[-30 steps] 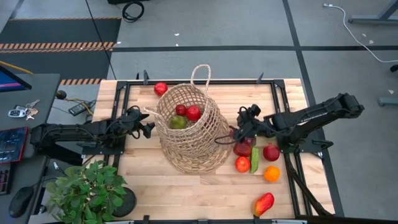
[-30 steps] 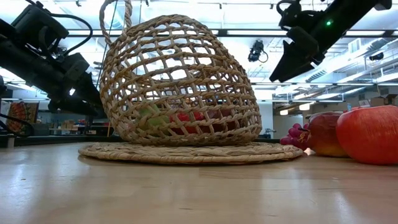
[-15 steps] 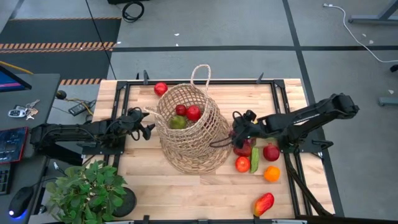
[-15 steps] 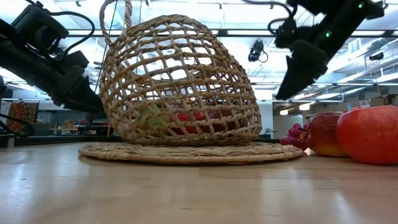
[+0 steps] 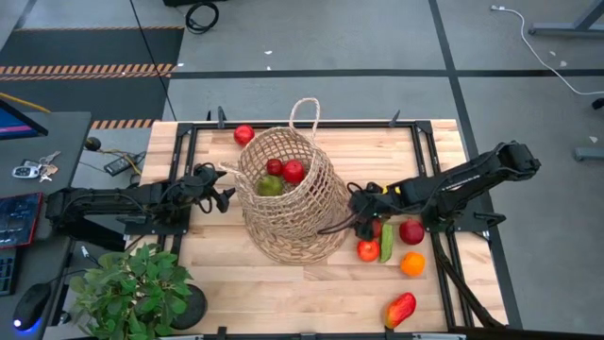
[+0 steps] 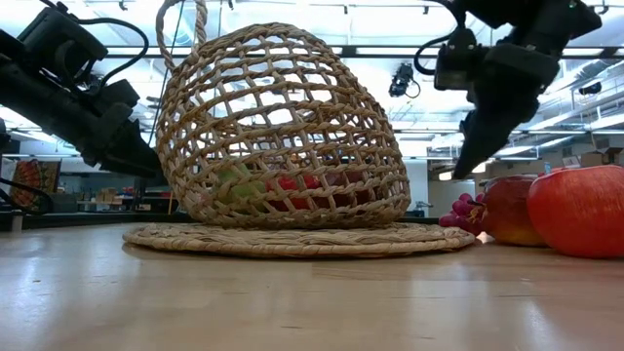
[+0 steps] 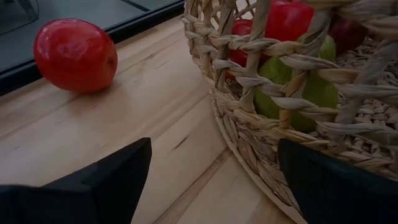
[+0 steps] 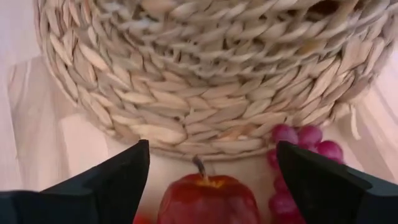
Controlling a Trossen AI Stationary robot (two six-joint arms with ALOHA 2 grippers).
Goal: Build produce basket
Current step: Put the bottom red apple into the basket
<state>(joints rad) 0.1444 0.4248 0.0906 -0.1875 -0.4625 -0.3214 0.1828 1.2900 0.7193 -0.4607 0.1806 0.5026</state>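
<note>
I am looking at the basket (image 5: 288, 198) lying tilted near the middle of the table (image 5: 283, 288), its loop handle (image 5: 304, 111) pointing toward the far edge and its woven base mat showing in the low view. Inside it I am seeing three red fruits (image 5: 293, 171) and a green piece (image 5: 270, 185). Just right of the basket a red apple (image 8: 208, 200) is sitting with purple grapes (image 8: 303, 138) beside it. Further right of the basket are a tomato (image 5: 368, 249), a green piece (image 5: 386, 243), another red apple (image 5: 411, 231) and an orange (image 5: 412, 264). The red-yellow mango (image 5: 400, 309) is lying well right of the basket by the near edge. One more red fruit (image 5: 243, 134) is resting left of the basket handle at the far edge.

My right gripper (image 5: 357, 204) is hanging just right of the basket, fingers spread wide above the stemmed apple and grasping nothing. My left gripper (image 5: 223, 189) is waiting just left of the basket, released, fingers apart and empty.

The table is pale wood planking inside a black frame. A leafy potted plant (image 5: 127, 288) is standing at the corner left of the basket. Beyond the table, grey floor with striped tape is showing, and a desk with keys (image 5: 28, 170) to the left. The low view is showing ceiling lights and a large open room behind the basket.
</note>
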